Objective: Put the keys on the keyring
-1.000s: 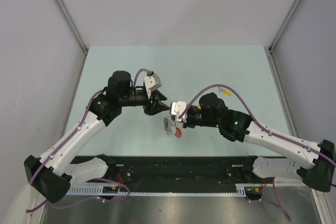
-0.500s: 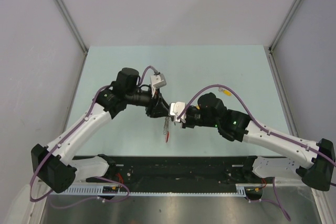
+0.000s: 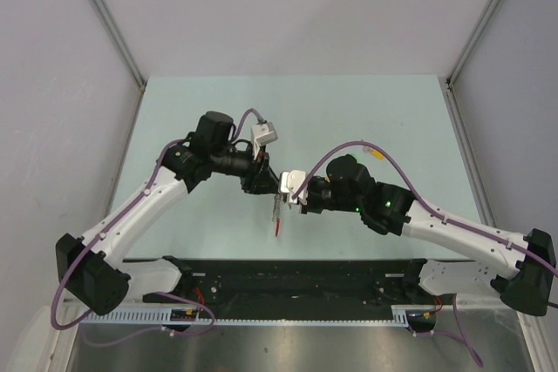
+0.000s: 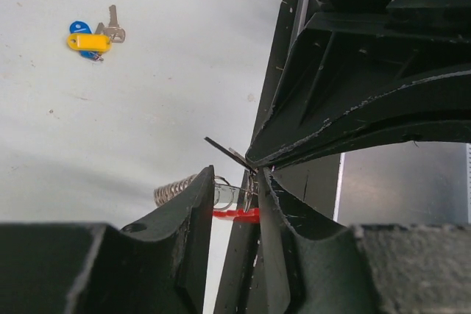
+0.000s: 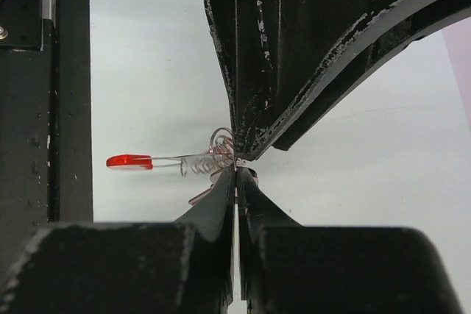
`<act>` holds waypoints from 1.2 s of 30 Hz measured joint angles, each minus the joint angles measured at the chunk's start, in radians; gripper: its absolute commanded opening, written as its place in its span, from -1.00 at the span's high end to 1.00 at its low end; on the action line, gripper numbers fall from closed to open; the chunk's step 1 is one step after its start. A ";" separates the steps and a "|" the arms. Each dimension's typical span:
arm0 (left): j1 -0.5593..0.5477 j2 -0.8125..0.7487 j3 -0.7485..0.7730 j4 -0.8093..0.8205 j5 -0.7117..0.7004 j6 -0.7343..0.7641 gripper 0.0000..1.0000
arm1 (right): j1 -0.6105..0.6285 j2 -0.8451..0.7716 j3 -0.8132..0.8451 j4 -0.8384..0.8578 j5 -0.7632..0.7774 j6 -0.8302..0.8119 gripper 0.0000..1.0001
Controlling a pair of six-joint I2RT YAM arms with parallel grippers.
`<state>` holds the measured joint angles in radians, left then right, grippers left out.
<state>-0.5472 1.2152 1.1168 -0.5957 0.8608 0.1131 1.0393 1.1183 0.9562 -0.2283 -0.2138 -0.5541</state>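
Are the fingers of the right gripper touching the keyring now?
Touching. In the right wrist view, the right gripper is shut on the keyring wire.

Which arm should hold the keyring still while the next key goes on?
Probably the right. The right gripper is pinched shut on the keyring, with the red tag sticking out sideways. The left gripper just meets it tip to tip, so it looks freer to slide a key on.

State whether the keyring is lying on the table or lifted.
Lifted: the keyring hangs at the right gripper's tips, red tag dangling.
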 measured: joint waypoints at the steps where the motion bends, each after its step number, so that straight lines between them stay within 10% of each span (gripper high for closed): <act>1: 0.000 0.002 0.000 -0.002 0.000 0.000 0.36 | 0.000 0.000 0.000 0.000 0.000 0.000 1.00; 36: -0.003 0.021 0.004 -0.065 0.024 0.045 0.53 | 0.005 0.004 0.000 -0.014 0.016 0.000 1.00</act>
<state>-0.5503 1.2366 1.1210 -0.6605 0.8845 0.1585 1.0443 1.1225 0.9562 -0.2424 -0.1982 -0.5545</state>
